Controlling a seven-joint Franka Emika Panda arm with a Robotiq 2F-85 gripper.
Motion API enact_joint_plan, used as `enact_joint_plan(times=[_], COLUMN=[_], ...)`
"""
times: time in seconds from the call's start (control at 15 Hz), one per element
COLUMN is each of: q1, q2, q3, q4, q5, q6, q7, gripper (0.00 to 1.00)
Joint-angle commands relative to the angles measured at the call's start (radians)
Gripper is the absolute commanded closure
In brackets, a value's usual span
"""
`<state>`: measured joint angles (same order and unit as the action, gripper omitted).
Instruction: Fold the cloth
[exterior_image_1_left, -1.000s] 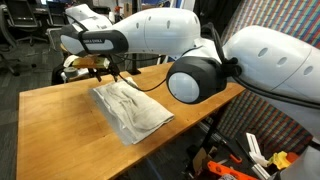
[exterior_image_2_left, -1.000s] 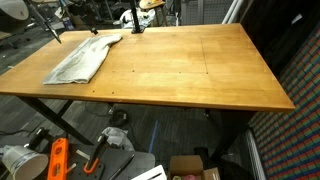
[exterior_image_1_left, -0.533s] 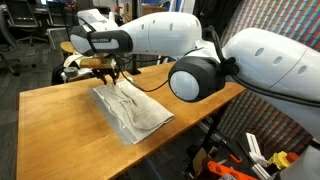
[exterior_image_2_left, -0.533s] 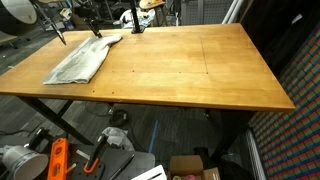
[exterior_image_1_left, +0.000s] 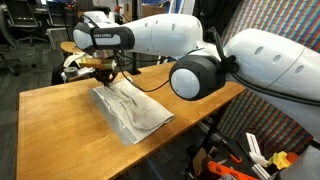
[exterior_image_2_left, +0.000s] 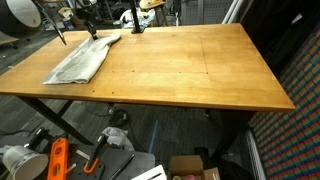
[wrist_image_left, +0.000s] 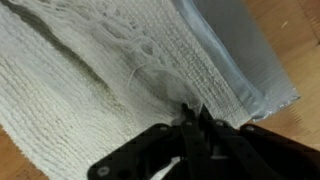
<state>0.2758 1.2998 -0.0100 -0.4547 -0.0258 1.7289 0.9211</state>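
Only my wrist view shows the pincer (wrist_image_left: 190, 120) pinched tight on the cloth (wrist_image_left: 90, 70), which lies on the table (exterior_image_1_left: 55, 125) in an exterior view, my arm (exterior_image_1_left: 160, 35) reaching down to one end.

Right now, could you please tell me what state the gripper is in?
The gripper is closed, pinching a small bunch of the cloth between its fingertips.
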Motion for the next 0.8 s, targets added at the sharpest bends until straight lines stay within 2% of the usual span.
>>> enact_joint_plan(times=[0.0, 0.4, 0.73], q1=[-0.007, 0.017, 0.021], q2=[0.009, -0.017, -0.037], q3=[0.016, -0.006, -0.008], q4=[0.029, 0.003, -0.007], q5=[0.037, 0.026, 0.026], q6=[0.018, 0.111, 0.074], q7=[0.021, 0.19, 0.346], gripper=[0.87, 0.88, 0.87])
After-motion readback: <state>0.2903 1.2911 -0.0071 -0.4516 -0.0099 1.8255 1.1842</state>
